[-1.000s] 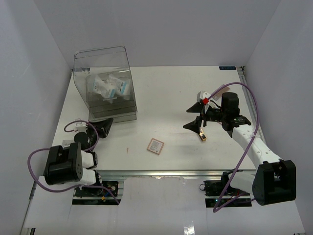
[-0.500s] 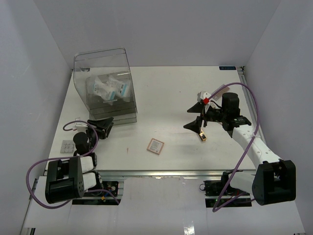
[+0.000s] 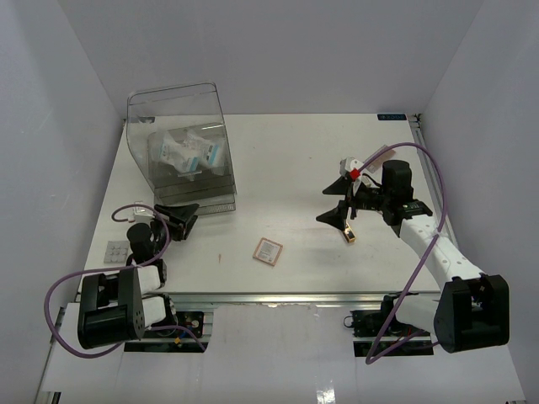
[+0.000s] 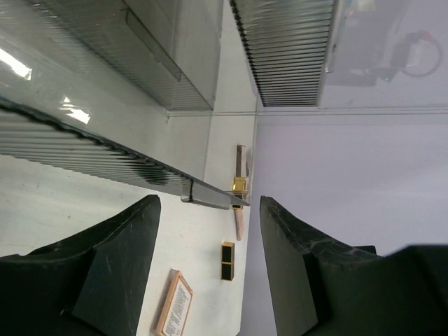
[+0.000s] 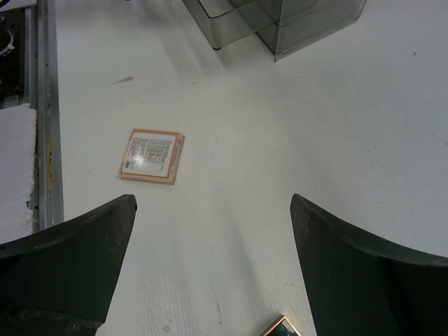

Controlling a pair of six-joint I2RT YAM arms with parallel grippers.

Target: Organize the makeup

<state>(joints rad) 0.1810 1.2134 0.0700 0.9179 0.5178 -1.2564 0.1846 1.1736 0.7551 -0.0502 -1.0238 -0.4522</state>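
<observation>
The makeup is spread out. Clear packets with white-and-blue labels [image 3: 184, 151] lie inside the clear box. A square pink palette [image 3: 268, 251] [image 5: 150, 155] [image 4: 173, 304] lies label up near the table's front. A small gold tube [image 3: 348, 234] [image 4: 227, 261] [image 5: 280, 327] lies just below my right gripper [image 3: 333, 203] [image 5: 213, 203], which hovers open and empty. My left gripper [image 3: 175, 220] [image 4: 210, 206] sits low at the box's front edge, open, with nothing between its fingers. A grey palette [image 3: 115, 251] lies left of that arm.
The large clear plastic box [image 3: 181, 105] [image 5: 280, 21] stands at the back left, its ribbed base [image 4: 140, 175] right in front of my left fingers. A pink flat item [image 3: 383, 156] lies partly hidden behind the right arm. White walls enclose the table on three sides.
My left gripper has gone from shut to open. Its arm has swung, uncovering the grey palette on the table at the left. The right arm has not moved.
</observation>
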